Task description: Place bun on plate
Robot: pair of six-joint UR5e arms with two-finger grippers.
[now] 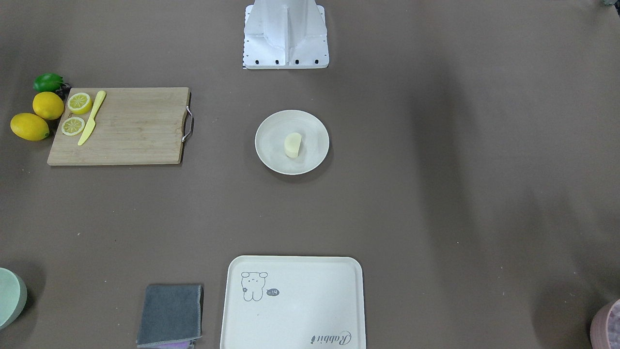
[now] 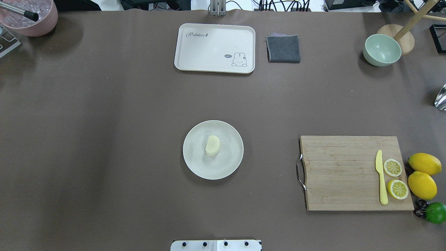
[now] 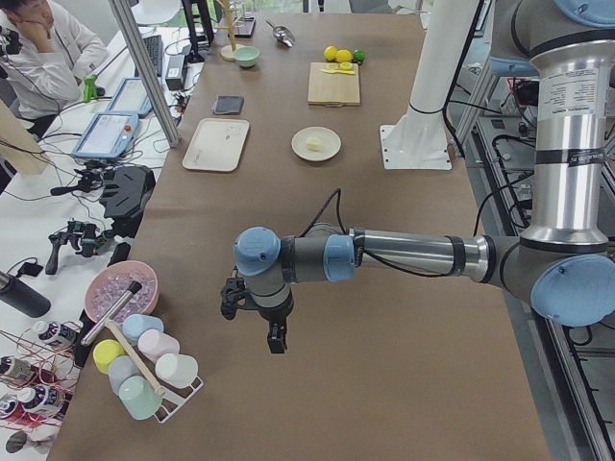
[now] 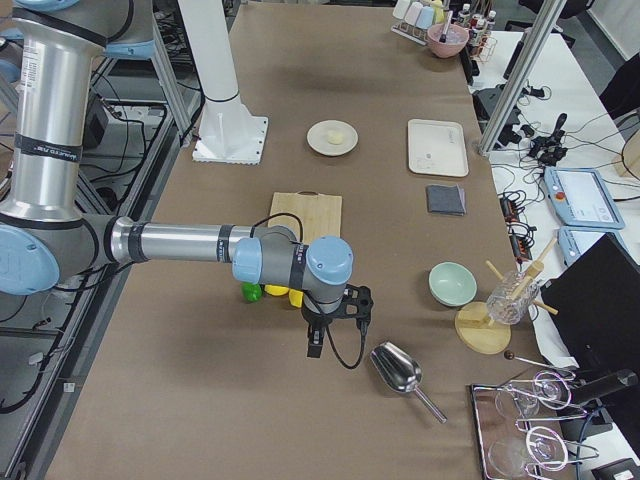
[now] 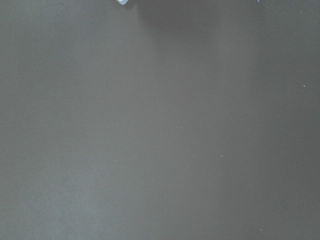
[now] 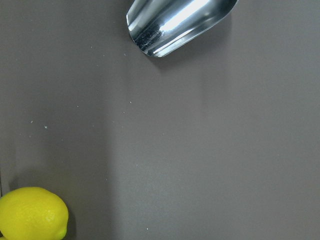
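The pale cream bun (image 2: 212,145) lies on the round off-white plate (image 2: 195,164) at the table's middle, also seen as bun (image 1: 292,145) on plate (image 1: 271,155). From the sides, the bun (image 3: 313,144) and plate (image 3: 330,152) look small and far, as do bun (image 4: 335,135) and plate (image 4: 318,142). My left gripper (image 3: 274,341) hangs over bare table at the left end, far from the plate. Past the cutting board at the other end hangs my right gripper (image 4: 313,345). I cannot tell whether either is open or shut.
A cream tray (image 2: 195,66) and a grey cloth (image 2: 283,48) lie at the far side. A wooden cutting board (image 2: 341,174) holds a yellow knife (image 2: 381,177) and lemon halves, with whole lemons (image 2: 422,174) beside it. A green bowl (image 2: 381,50), a metal scoop (image 4: 400,375) and a pink bowl (image 2: 31,15) stand near the ends.
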